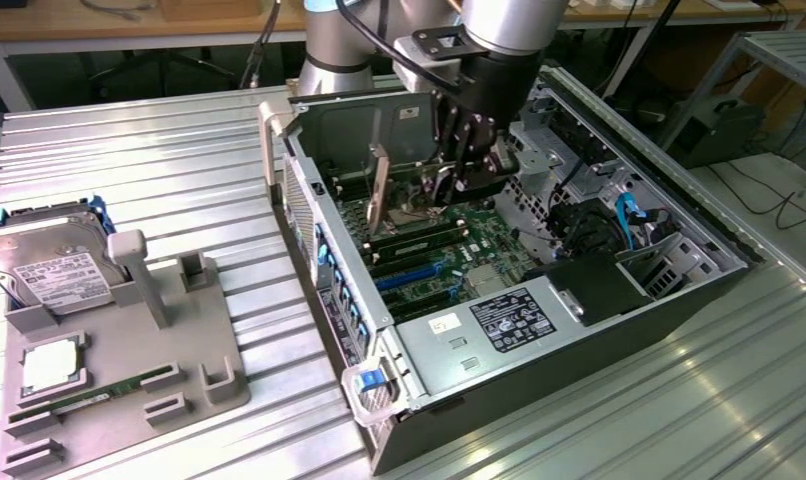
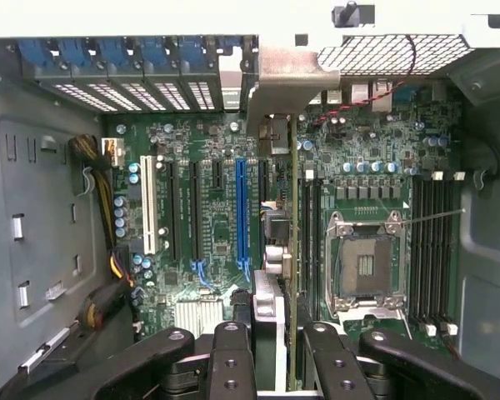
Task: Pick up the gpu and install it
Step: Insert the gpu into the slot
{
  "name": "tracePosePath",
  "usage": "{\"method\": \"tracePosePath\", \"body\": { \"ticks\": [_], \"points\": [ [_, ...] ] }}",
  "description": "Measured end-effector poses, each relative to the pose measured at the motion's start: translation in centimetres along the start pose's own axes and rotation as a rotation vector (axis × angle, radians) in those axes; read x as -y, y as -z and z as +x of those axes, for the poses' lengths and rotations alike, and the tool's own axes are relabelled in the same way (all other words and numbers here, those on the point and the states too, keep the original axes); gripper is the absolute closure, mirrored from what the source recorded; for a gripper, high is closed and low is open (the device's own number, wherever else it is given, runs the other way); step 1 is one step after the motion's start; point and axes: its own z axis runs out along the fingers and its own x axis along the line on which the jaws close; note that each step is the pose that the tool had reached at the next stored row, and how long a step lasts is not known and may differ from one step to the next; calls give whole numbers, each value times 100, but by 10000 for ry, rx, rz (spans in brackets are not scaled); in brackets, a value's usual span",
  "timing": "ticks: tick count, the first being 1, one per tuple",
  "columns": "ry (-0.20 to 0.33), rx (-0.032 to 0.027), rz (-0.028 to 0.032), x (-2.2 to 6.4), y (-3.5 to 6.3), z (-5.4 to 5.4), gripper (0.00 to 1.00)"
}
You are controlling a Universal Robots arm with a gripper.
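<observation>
The gpu [image 2: 293, 208] shows edge-on in the wrist view as a thin card running across the motherboard [image 2: 208, 167], its silver bracket [image 2: 287, 79] toward the case's rear wall. My gripper [image 2: 279, 337] is shut on it, with black fingers [image 2: 231, 354] pressing on either side of the card. The card stands between the blue expansion slot [image 2: 241, 208] and the memory slots. In the exterior view my gripper [image 1: 459, 185] reaches down inside the open computer case [image 1: 376, 400], and the gpu [image 1: 378, 190] stands upright above the board. Whether its edge sits in a slot, I cannot tell.
A grey parts tray [image 1: 203, 320] on the exterior view's left holds a silver hard drive [image 1: 56, 270], a processor [image 1: 50, 362] and a green RAM stick [image 1: 90, 398]. Inside the case are the empty CPU socket [image 2: 364, 262], the power supply [image 1: 510, 320] and cable bundles [image 2: 108, 192].
</observation>
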Motion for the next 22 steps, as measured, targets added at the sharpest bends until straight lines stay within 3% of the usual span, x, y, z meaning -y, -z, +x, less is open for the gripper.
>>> {"method": "tracePosePath", "body": {
  "ticks": [16, 22],
  "points": [
    [-3, 12, 1, -1, -56, 106, 72],
    [-2, 9, 0, -70, -119, 110, 72]
  ]
}}
